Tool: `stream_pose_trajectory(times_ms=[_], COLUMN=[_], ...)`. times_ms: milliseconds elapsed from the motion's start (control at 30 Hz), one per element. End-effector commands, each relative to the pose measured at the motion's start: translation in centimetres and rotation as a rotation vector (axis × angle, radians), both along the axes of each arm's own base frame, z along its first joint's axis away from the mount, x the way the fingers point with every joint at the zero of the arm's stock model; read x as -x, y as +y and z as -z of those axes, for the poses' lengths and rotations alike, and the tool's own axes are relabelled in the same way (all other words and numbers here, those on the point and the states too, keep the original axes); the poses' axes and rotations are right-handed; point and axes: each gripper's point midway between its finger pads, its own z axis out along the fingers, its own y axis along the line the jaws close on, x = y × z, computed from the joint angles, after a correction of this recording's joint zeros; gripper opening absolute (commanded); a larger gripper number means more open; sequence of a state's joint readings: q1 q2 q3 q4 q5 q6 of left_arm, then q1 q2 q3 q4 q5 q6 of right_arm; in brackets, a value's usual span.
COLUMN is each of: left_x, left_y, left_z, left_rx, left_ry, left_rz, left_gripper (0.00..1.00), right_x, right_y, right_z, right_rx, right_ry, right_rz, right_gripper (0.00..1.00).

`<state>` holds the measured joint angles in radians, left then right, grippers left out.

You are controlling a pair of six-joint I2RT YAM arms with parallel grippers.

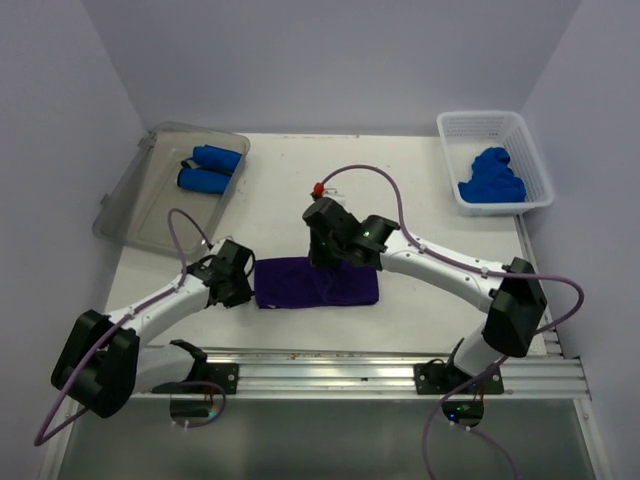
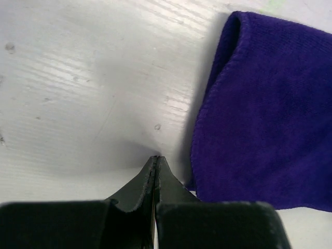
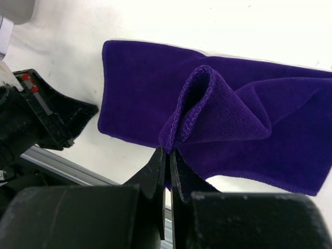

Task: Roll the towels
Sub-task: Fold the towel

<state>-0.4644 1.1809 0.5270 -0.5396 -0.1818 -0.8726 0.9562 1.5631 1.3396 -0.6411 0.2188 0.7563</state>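
Observation:
A dark purple towel (image 1: 300, 284) (image 2: 270, 104) (image 3: 140, 88) lies flat on the table between the two arms. My right gripper (image 1: 326, 262) (image 3: 168, 151) is shut on a pinched-up fold of its edge, which stands up as a small loop above the cloth. My left gripper (image 1: 247, 288) (image 2: 157, 158) is shut with nothing in it, its tips on the table just beside the towel's left edge. Two rolled blue towels (image 1: 210, 167) lie in the clear grey tray (image 1: 130, 190). More blue towels (image 1: 492, 178) are heaped in the white mesh basket (image 1: 480, 120).
The tray stands at the back left and the basket at the back right. A metal rail (image 1: 400, 370) runs along the near edge of the table. The left arm's wrist (image 3: 36, 119) shows at the left of the right wrist view.

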Motion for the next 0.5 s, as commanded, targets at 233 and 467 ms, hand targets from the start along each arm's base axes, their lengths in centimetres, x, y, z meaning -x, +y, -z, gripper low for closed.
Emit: stream_pose_trajectory(times_ms=[233, 467], left_x=[-1.5, -1.4], left_y=[-2.4, -2.4], left_z=[0.9, 1.6], left_rx=[0.112, 0.115], left_ry=[-0.045, -0.030], left_rz=[0.032, 0.032], left_gripper=[0.00, 0.00], right_x=[-0.3, -0.2], right_y=[7.2, 9.4], right_z=[1.3, 3.3], right_rx=[-0.040, -0.016], right_ry=[0.013, 0.044], right_rz=[-0.075, -0.110], right_gripper=[0.00, 0.00])
